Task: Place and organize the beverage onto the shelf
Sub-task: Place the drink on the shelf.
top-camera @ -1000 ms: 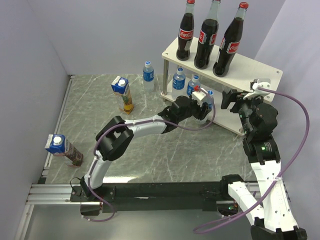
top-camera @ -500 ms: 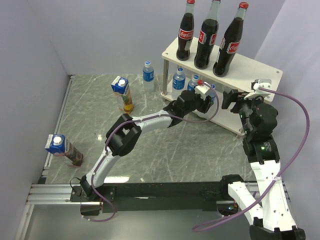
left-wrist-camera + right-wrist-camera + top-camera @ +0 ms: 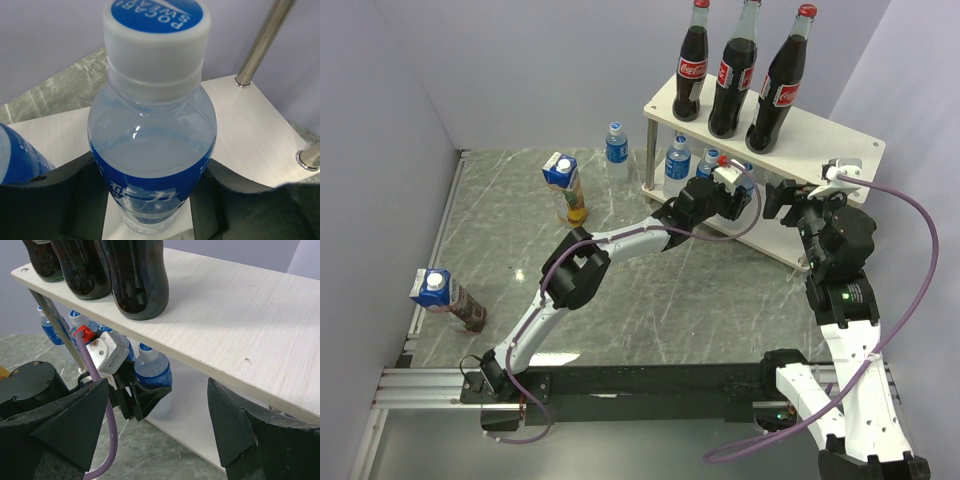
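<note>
Since a second ago the left hand (image 3: 725, 195) has pushed farther in under the top board (image 3: 820, 135) of the shelf (image 3: 660, 105), carrying the water bottle (image 3: 152, 150) it is clamped on. From above, the hand itself hides most of the bottle. The bottle's base shows in the wrist view, so it seems to be at the lower board (image 3: 240, 125), though contact cannot be confirmed. A second water bottle (image 3: 17, 160) sits just left of the hand. A metal leg (image 3: 262, 42) stands beyond the hand to the right, with bare board between. The right hand (image 3: 778, 198), fingers apart and holding nothing, hovers just right of the left hand at the shelf's front edge. Three cola bottles (image 3: 732, 75) stand above both hands.
</note>
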Robot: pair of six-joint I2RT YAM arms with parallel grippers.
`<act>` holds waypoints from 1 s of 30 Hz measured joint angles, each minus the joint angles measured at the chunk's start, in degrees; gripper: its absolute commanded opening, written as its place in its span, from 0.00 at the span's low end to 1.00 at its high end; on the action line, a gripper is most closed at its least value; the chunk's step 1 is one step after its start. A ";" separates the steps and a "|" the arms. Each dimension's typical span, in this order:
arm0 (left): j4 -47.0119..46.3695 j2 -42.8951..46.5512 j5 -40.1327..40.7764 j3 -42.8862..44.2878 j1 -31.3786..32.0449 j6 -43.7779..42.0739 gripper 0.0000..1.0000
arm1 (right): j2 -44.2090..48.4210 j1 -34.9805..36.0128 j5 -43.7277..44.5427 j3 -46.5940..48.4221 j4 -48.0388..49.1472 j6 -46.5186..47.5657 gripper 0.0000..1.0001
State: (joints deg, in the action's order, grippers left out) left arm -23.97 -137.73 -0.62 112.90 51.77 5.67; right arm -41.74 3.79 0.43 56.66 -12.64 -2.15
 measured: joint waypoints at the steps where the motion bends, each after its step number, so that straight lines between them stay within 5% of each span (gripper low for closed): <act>1: 0.02 -0.02 0.00 0.00 0.00 0.02 0.07 | 0.00 0.00 0.00 0.00 0.00 0.00 0.85; 8: -0.02 0.00 0.02 -0.07 -0.04 0.04 0.48 | 0.00 -0.11 -0.02 0.00 0.00 0.02 0.85; 12: -0.17 0.00 0.00 -0.26 -0.04 -0.04 0.63 | 0.00 -0.33 -0.04 -0.13 0.02 0.00 0.85; 30: -7.08 10.01 0.52 -7.61 1.49 -1.09 0.80 | 0.09 -1.22 -2.60 -0.87 0.24 0.00 0.85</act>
State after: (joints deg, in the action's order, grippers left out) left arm -31.05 -127.72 -0.10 105.30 53.25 4.58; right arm -41.65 2.57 -2.17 55.79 -12.40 -2.15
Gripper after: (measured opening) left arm 0.800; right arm 0.849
